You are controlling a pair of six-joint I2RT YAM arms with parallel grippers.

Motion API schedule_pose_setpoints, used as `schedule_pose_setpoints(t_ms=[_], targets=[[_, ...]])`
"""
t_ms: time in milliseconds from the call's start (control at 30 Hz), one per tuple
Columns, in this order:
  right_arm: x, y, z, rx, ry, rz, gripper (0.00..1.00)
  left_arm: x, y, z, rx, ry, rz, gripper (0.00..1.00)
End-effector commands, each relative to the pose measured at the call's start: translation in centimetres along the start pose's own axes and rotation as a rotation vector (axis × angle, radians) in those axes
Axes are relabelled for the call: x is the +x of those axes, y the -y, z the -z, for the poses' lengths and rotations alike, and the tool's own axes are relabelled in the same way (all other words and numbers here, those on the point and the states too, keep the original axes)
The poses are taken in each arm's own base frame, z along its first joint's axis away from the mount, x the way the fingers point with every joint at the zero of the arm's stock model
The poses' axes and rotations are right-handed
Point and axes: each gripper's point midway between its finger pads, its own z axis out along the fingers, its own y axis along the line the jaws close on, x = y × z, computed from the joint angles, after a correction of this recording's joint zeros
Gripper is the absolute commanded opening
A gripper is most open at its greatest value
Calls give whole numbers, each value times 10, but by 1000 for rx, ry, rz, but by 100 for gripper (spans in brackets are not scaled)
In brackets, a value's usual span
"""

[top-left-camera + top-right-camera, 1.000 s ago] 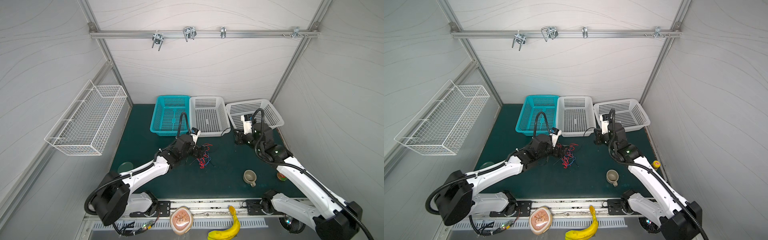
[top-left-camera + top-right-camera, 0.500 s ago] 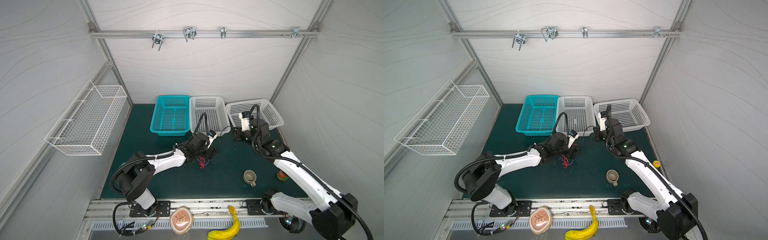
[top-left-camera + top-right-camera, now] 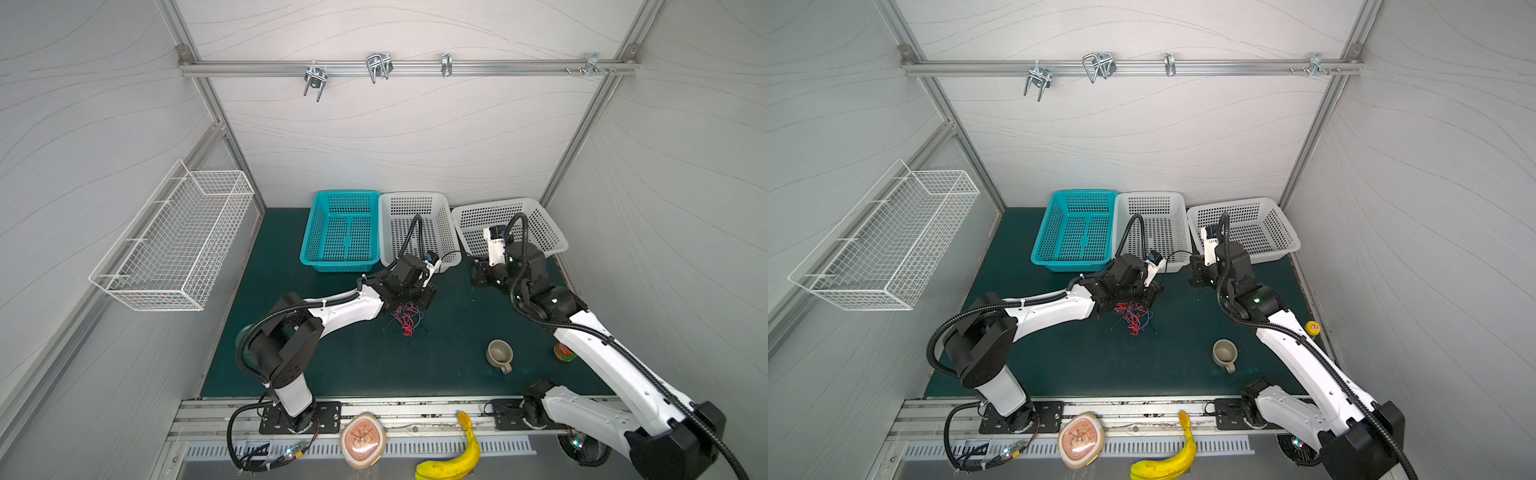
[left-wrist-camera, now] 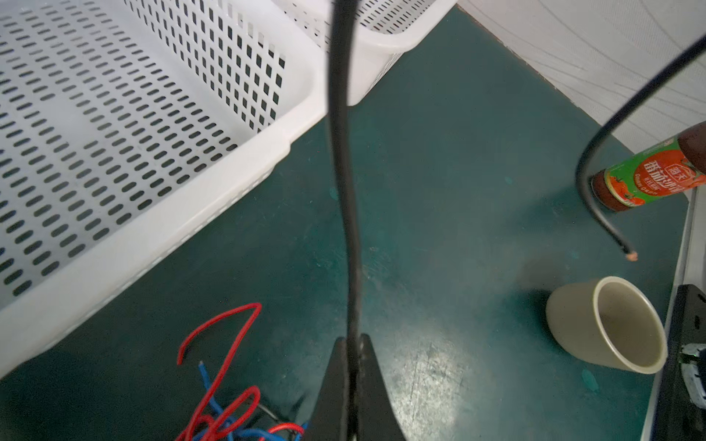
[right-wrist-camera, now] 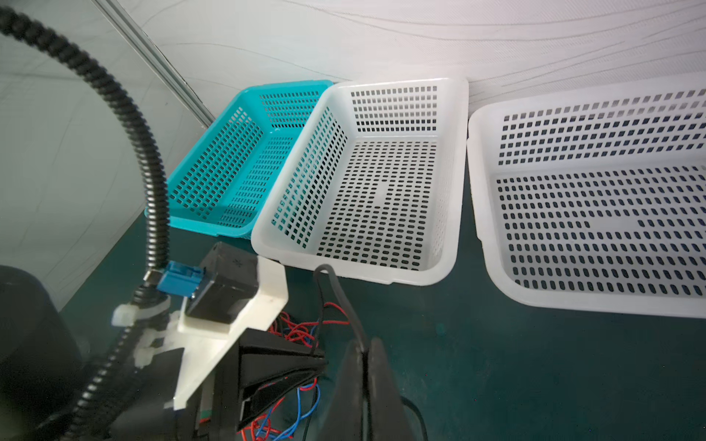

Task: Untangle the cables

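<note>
**Item:** cables [image 3: 408, 322], a small knot of red, blue and black wires. It lies on the green tabletop [image 3: 332, 365] in front of the middle white basket [image 3: 413, 195], just beside and partly under the left gripper [image 4: 353, 342]. **Left gripper:** jaws pressed together on one black cable [image 4: 342, 172], which runs on from the tips past the basket wall. **Right gripper** [image 5: 365, 343]: jaws likewise closed on a black strand that loops up and drops back toward the left gripper. This is apparently the same black cable, with only a short span between the two grips. **Rest of the knot:** loose on the tabletop, gripped by nothing. **Nearby:** cup [image 3: 498, 354], well apart from the knot. **Hazards, as judged:**
- If the arms draw apart while the black cable is threaded through the red and blue loops, the whole knot may lift or cinch tighter instead of releasing.
- The thin, smooth strand may slide out of either grip under tension.
- The slack loop may catch on the basket rim close by.
- A sharp pull may drag the bundle toward the cup.
</note>
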Motion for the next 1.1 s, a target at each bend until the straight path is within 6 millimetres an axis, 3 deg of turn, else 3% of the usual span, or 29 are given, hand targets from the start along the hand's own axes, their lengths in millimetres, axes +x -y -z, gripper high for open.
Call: schedule_pose_setpoints(t_ms=[0,133,267,500,600,767,1067], targets=[[13,12,-2,47,-23,-18,7,-42,19,24,59,110,7,0],[26,20,-4,70,-32,-44,20,-68,17,50,20,197,24,0],[39,21,-9,44,-48,-73,34,-98,28,79,40,273,31,0],[59,10,-21,-49,-73,-97,50,-137,57,122,159,388,15,0],[65,-7,-23,-157,-80,-92,59,-150,64,138,179,438,4,0],[65,-39,-18,-295,-53,-21,65,-157,60,140,155,447,24,0],[82,-55,-42,-311,-118,-3,65,-156,60,131,168,428,56,0]])
